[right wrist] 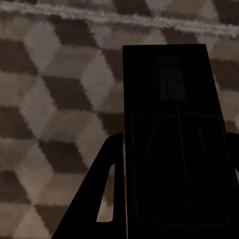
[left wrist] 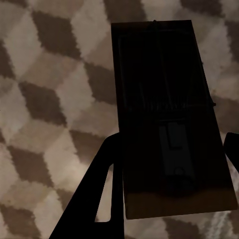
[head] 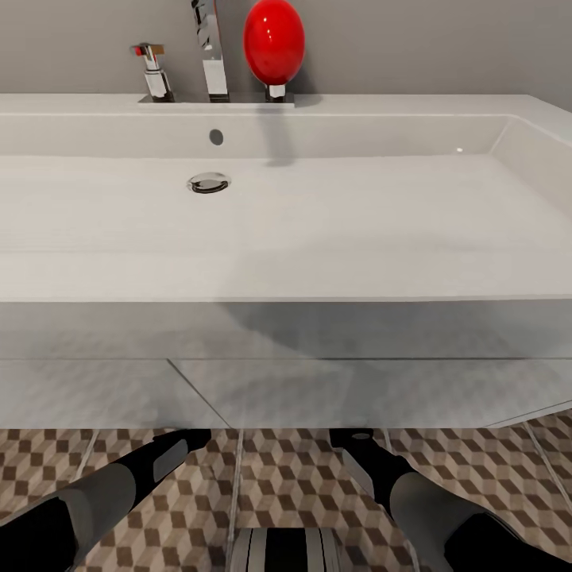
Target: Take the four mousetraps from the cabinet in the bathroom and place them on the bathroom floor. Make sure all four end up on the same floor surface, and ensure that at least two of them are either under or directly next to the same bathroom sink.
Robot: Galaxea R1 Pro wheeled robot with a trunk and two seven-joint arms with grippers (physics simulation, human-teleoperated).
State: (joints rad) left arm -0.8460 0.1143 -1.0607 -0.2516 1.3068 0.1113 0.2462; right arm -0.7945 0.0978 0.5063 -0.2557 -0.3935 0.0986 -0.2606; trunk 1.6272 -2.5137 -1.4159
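Both arms reach under the bathroom sink (head: 286, 238) front edge. Each set of fingers (left wrist: 107, 189) (right wrist: 107, 189) grips a mousetrap (left wrist: 169, 114) (right wrist: 174, 139) (dark, flat) just above the bathroom floor (head: 286, 477).
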